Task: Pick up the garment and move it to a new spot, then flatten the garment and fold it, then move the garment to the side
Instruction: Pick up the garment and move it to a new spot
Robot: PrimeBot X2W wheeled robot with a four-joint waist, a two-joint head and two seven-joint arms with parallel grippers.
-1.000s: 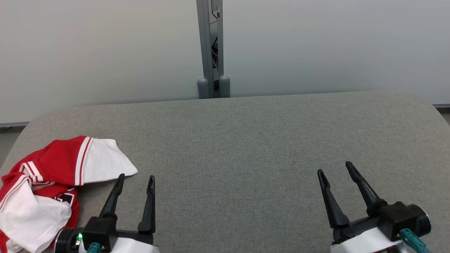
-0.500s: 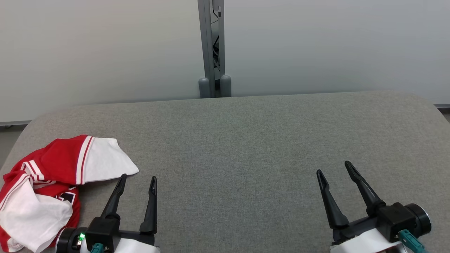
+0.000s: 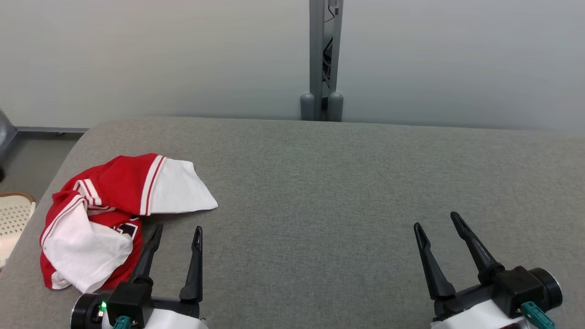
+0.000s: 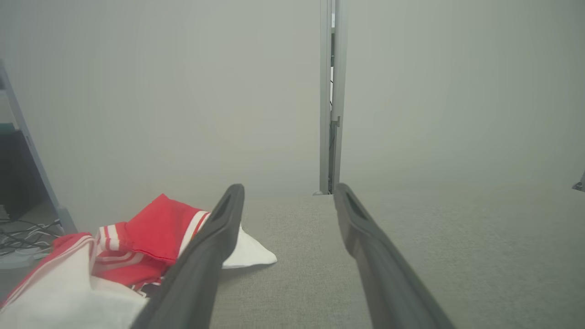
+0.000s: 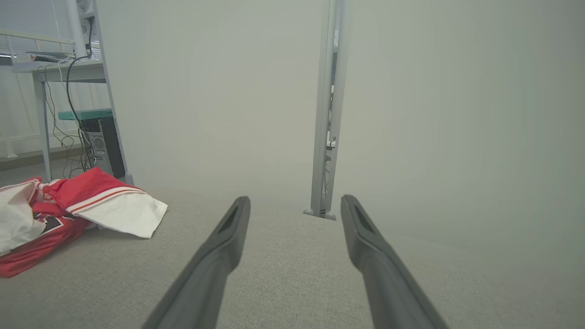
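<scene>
the main risk, as i judge it, is a poor first pinch: the garment is bunched in several overlapping layers, so an end effector closing on the nearest fold could catch one loose flap alone. the rest would then trail, drag on the grey surface and twist tighter instead of opening. it also lies close to the surface's left edge, so a sideways nudge from a finger could push part of it over the side, toward the pale perforated basket there. the left end effector has its fingers spread wide with nothing between them, its left finger just beside the garment's near right edge; whether it touches the cloth i cannot tell. the right end effector is likewise wide apart and empty, well away on the right half of the surface. the garment is a red jersey with white panels and red-and-white striped trim, a dark printed patch showing in a fold. it sits in a loose heap, one white flap lying flat toward the middle.
</scene>
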